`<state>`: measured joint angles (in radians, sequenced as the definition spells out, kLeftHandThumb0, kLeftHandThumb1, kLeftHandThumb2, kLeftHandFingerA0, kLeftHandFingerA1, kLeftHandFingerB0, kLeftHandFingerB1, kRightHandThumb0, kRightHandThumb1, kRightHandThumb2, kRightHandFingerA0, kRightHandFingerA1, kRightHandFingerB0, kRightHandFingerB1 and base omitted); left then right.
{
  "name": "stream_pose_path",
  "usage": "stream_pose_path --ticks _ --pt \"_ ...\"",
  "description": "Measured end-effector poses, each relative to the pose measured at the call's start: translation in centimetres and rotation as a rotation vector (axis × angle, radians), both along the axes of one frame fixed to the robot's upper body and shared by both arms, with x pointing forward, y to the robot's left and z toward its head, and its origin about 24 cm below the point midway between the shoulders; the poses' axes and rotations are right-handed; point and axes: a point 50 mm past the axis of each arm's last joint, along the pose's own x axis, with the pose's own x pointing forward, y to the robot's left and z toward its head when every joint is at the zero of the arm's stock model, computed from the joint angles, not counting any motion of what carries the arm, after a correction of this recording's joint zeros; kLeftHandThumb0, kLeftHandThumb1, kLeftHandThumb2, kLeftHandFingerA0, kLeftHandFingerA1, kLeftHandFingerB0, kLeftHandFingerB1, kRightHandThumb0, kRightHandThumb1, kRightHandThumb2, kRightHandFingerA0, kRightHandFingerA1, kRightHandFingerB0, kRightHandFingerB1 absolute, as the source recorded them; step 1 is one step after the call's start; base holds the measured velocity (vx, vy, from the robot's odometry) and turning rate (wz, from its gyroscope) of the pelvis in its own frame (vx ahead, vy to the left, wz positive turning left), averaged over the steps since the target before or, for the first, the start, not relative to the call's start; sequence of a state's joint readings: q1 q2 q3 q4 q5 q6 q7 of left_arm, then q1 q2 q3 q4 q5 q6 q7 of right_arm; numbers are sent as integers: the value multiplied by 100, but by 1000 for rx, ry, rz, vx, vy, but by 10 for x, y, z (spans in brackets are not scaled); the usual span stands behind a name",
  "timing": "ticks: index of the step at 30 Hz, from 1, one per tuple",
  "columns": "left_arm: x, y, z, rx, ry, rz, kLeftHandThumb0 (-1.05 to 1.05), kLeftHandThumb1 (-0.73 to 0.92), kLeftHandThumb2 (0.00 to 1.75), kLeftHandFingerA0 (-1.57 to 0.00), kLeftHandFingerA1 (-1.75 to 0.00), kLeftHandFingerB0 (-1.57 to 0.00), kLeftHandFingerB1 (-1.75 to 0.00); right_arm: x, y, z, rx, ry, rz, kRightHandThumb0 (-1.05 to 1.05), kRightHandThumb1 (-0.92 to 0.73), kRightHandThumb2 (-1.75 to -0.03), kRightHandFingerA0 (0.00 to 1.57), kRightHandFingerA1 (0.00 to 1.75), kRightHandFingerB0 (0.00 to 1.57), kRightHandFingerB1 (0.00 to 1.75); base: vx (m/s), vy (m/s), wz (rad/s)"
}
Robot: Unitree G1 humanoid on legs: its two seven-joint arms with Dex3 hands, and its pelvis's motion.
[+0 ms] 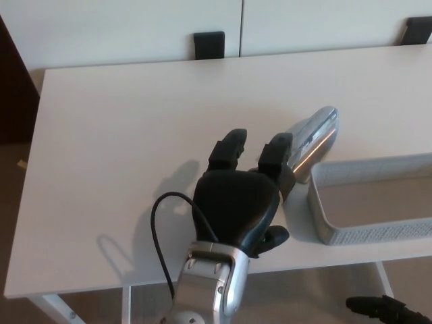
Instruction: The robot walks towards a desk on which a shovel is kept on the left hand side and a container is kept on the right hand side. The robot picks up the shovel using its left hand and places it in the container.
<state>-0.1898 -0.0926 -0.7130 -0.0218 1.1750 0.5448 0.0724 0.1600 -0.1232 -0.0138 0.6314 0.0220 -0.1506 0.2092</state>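
Left hand (pixel 237 202): above the front of the bench, back of the palm up, hiding the shovel's handle; two fingers (pixel 228 150) stretched forward and apart, thumb low at the right; holding nothing that shows
Right hand (pixel 385 310): only dark fingertips at the bottom right corner, below the bench edge; open or closed, cannot tell
Shovel (pixel 312 142): lying on the bench, metal scoop pointing up and to the right; scoop just beside the container's far-left corner, whether touching cannot be told; dark collar showing by the right finger
Container (pixel 337 233): grey mesh tray at the right front of the bench, nothing seen inside; running off the picture's right edge
Bench (pixel 121 135): white top; bare on the left half
Cable (pixel 162 223): black loop from the wrist, over the bench's front edge
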Motion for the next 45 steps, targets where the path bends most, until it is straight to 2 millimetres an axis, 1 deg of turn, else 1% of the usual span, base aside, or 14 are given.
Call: stream_pose_path --ticks 4,5,8,10,11,30,34,35,37,39,40,41,43,45 --pt "6 6 -3 14 19 37 -71 46 83 -5 -29 -8 -22 0 0 1 -3 -1 7 -35 -61 -66 53 75 44 65 0 0 0" --pt "9 9 -5 21 24 48 -69 56 59 -7 -26 -6 -23 1 0 1 -2 -1 7 -33 -60 -66 52 75 44 66 0 0 0" --pt "16 14 -8 40 36 77 -71 45 79 -7 -32 -6 -21 1 0 1 0 0 6 -34 -59 -66 51 74 44 66 0 0 0" --pt "20 16 -10 46 46 90 -67 55 58 -7 -26 -7 -22 2 0 2 0 -1 6 -33 -58 -66 50 75 44 67 0 0 0" --pt "21 17 -11 45 52 96 -75 48 82 -8 -30 -9 -19 2 0 2 1 -1 5 -36 -59 -66 50 74 44 67 0 0 0" --pt "30 14 -28 81 132 105 -73 49 84 -5 -26 -4 -13 9 2 5 8 -17 21 -34 -58 -66 50 73 44 66 0 0 0" --pt "33 14 -25 69 157 94 -34 37 93 0 -46 0 -48 9 2 6 8 -17 27 -34 -58 -66 50 73 44 66 0 0 0" --pt "35 15 -24 60 168 89 -66 49 81 -25 -46 -3 -27 9 2 6 8 -16 30 -33 -59 -66 50 73 45 66 0 0 0" --pt "40 17 -21 42 189 82 -65 61 59 -53 -42 -13 -26 9 3 5 7 -15 36 -33 -59 -65 49 71 44 64 0 0 0" --pt "45 20 -20 29 208 77 -61 61 58 -78 -66 -17 -27 9 4 5 6 -13 42 -33 -59 -65 50 71 45 64 0 0 0" --pt "48 22 -19 23 221 75 -64 50 79 -80 -76 -11 -38 9 4 5 6 -13 45 -35 -58 -66 50 72 44 66 0 0 0" --pt "51 23 -19 18 233 77 -33 42 96 -79 -83 0 -46 10 4 5 6 -13 46 -36 -57 -66 50 73 44 66 0 0 0" --pt "57 26 -19 4 255 79 -63 49 78 -77 -80 -16 -39 10 4 6 6 -14 50 -38 -40 -91 50 73 40 67 0 0 0" --pt "64 28 -18 -7 266 79 -53 62 59 -75 -71 -24 -29 11 5 6 4 -15 59 -37 -56 -65 53 73 46 66 0 0 0"
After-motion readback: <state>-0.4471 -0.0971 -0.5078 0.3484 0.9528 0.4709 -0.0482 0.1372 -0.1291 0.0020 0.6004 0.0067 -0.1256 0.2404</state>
